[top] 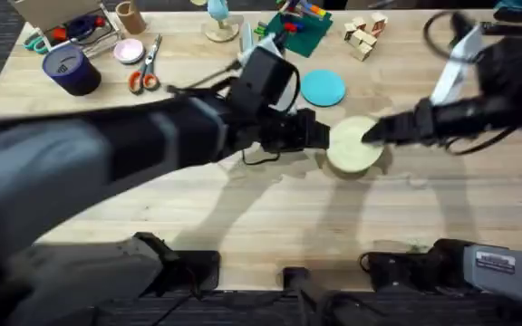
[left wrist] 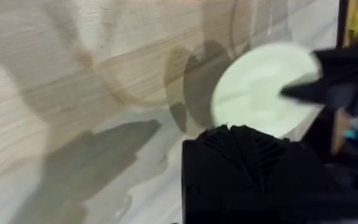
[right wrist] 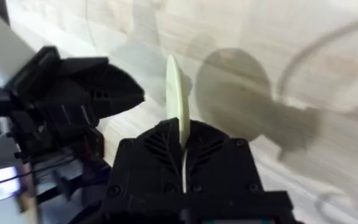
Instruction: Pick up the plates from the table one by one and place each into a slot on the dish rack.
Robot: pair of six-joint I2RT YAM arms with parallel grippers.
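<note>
- Hanging above the middle of the table [top: 243,217], the cream-yellow plate [top: 353,145] sat between the two grippers, with the sky-blue plate [top: 323,88] lying flat just behind it.
- The right gripper [right wrist: 183,140] was pinching the cream plate's rim edge-on — its fingers pressed together on it.
- The left gripper [top: 320,136] touched the plate's other side; its fingers were closed.
- Risk: both arms were crowded at one plate — a bump from the left could knock it loose, dropping it onto the table.
</note>
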